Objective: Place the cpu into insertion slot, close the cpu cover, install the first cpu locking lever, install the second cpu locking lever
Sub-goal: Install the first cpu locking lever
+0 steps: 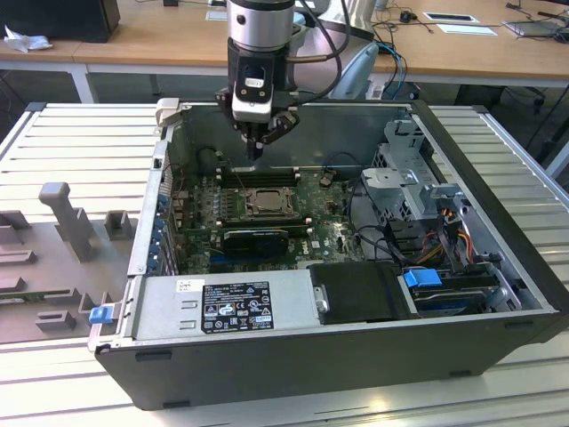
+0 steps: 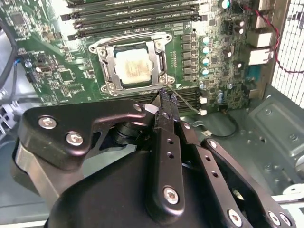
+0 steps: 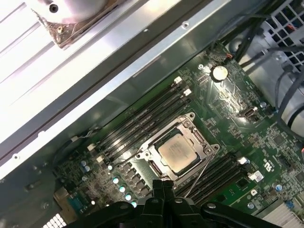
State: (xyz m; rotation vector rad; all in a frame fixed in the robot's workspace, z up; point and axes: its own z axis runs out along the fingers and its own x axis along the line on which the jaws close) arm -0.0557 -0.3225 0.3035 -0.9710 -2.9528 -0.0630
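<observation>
Green motherboard (image 2: pixel 57 71): cpu (image 2: pixel 134 66) lies flat under cpu cover (image 2: pixel 108 61), empty gripper shut above.

A silver-grey cylindrical wrist section tops the arm (image 1: pixel 260 20), with black cables (image 1: pixel 331 62) looping behind it and a pale block (image 1: pixel 252 89) with a dark square face mounted on a black housing below. In the second wrist view, the matt black end effector (image 2: pixel 165 95) shows slim fingers (image 2: pixel 167 142) drilled with small round holes, flat linkage bars and silver screws (image 2: pixel 170 194).
</observation>
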